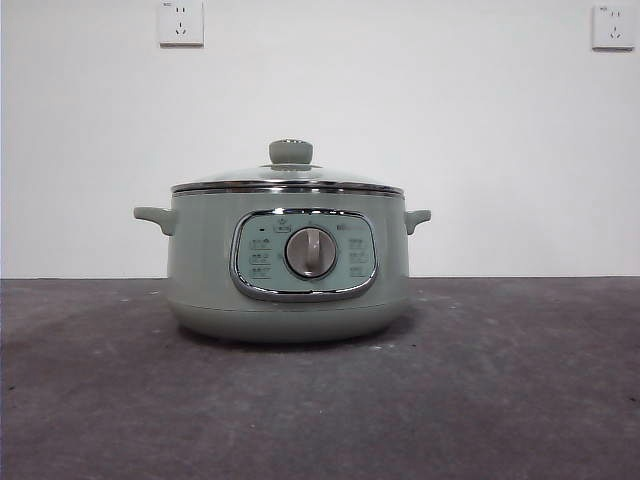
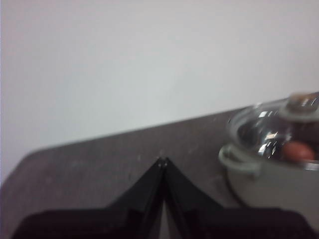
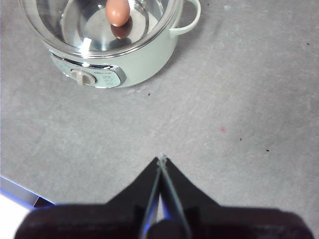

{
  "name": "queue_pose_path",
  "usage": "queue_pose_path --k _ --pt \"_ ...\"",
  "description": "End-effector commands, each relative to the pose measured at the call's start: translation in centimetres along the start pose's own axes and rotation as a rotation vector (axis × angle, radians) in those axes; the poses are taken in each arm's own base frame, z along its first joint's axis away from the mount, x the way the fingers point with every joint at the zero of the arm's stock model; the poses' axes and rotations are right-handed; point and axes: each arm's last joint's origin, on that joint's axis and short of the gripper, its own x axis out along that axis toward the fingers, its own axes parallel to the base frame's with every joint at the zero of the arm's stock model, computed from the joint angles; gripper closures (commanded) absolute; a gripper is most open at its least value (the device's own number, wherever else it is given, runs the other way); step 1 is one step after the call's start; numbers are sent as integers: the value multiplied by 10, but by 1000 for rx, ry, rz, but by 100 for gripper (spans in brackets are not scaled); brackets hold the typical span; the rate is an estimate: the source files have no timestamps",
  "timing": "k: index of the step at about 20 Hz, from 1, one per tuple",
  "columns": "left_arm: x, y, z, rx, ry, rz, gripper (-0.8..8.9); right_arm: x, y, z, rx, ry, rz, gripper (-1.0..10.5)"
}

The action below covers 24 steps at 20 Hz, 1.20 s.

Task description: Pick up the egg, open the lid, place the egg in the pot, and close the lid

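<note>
The pale sage-green pot (image 1: pixel 288 270) stands at the table's middle with its grey dial facing the front camera. The glass lid (image 1: pixel 288 184) with its green knob sits closed on it. The brown-orange egg (image 3: pixel 118 11) lies inside the pot on the steel bottom, seen through the lid; it also shows in the left wrist view (image 2: pixel 299 150). My left gripper (image 2: pixel 162 162) is shut and empty, well away from the pot (image 2: pixel 271 184). My right gripper (image 3: pixel 161 159) is shut and empty, high above the table and away from the pot (image 3: pixel 129 55). Neither arm shows in the front view.
The dark grey table (image 1: pixel 500 400) spreads around the pot. A white wall with two sockets (image 1: pixel 181 22) stands behind. A blue-edged table border (image 3: pixel 20 191) shows in the right wrist view.
</note>
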Motion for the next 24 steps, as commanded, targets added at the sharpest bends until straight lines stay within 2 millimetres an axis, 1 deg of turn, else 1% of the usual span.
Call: queue_pose_path --k 1,4,6,9,12,24 --pt "3 -2 -36 -58 -6 28 816 3 1 -2 7 32 0 946" --pt "8 -6 -72 -96 8 53 816 3 1 -2 7 32 0 946" --pt "10 -8 -85 -119 42 41 816 3 1 -2 7 33 0 946" --pt "12 -12 -96 -133 86 19 816 3 1 -2 7 33 0 946" --pt "11 -14 -103 -146 160 6 816 3 1 -2 7 33 0 946" --pt "13 -14 -105 -157 192 1 816 3 1 -2 7 33 0 946"
